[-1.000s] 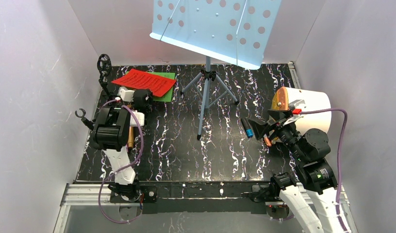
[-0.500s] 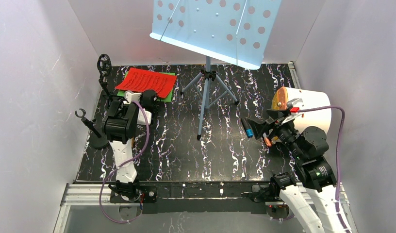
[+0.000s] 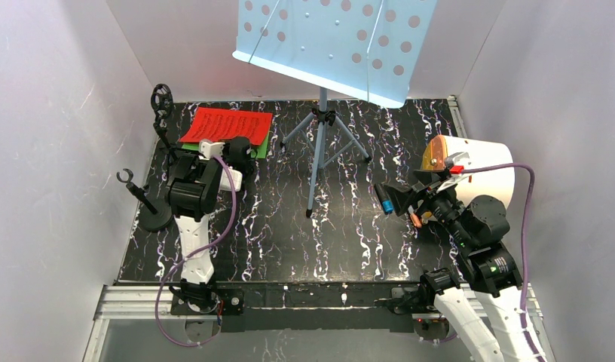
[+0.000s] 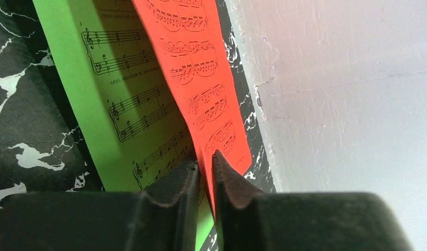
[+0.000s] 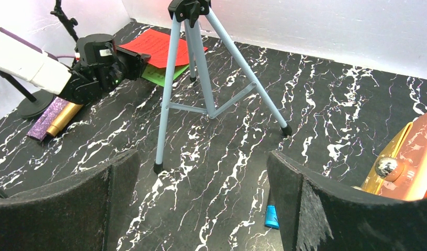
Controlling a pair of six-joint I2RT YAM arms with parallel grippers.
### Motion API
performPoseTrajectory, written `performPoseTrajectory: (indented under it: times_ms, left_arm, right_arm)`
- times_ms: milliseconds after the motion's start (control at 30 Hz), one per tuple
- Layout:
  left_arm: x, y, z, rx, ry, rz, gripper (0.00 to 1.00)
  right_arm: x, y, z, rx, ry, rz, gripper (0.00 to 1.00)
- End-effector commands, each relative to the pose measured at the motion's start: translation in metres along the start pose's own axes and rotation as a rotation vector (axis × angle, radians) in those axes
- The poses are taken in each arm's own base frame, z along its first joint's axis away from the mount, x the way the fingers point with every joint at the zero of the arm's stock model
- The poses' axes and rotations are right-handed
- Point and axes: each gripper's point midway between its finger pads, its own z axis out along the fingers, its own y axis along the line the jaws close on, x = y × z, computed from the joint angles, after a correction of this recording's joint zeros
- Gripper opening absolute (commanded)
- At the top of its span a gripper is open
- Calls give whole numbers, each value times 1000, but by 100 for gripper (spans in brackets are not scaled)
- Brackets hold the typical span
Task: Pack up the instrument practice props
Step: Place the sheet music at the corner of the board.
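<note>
My left gripper [image 4: 206, 159] is shut on the near edge of the red score sheet [image 4: 201, 68], which lies over the green score sheet [image 4: 91, 78] by the back wall. From above, the red sheet [image 3: 227, 124] covers most of the green one [image 3: 261, 145]. The pale blue perforated music rack [image 3: 338, 45] stands on its tripod [image 3: 319, 143] at the back centre. Two thin black mic mounts [image 3: 163, 102] [image 3: 142, 197] stand at the left. The gold microphone [image 5: 65, 116] and the purple glitter microphone [image 5: 46, 117] lie side by side near the left arm. My right gripper [image 5: 201, 198] hangs open over the table.
A white tub with an orange lid [image 3: 478, 170] lies on its side at the right. A small blue object [image 5: 272, 216] rests on the table by my right fingers. A tripod leg's foot [image 5: 158, 168] stands just ahead of the right gripper. White walls close in three sides.
The left arm has moved slightly to the right, turning the red sheet with it over the green one. The nearer mic mount's base has come into view. The right arm is still.
</note>
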Motion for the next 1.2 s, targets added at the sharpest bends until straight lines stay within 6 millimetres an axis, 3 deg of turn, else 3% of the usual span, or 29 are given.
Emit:
performPoseTrajectory:
  times_ms: [0,167,467,833,967,1167]
  left_arm:
    - [-10,7,-3,-28,-46,3,21]
    - [-26,5,-19,-26,-61,7,46]
    - [-58,0,-46,-47,-87,28,66]
    - [-57,37,-51,-193,-61,167,77]
    - [-47,52,-38,-221,-2,192,78]
    - [-40,48,-15,-220,12,295,78]
  right_arm:
    - [-16,1,0,-2,-59,-26,99]
    - [-16,1,-1,1,-61,-28,99]
    - [-17,2,-2,-4,-67,-30,99]
    - [-16,4,-2,-12,-61,-26,99]
    - [-16,4,-2,-17,-62,-24,99]
    - [-16,3,-1,-11,-56,-21,99]
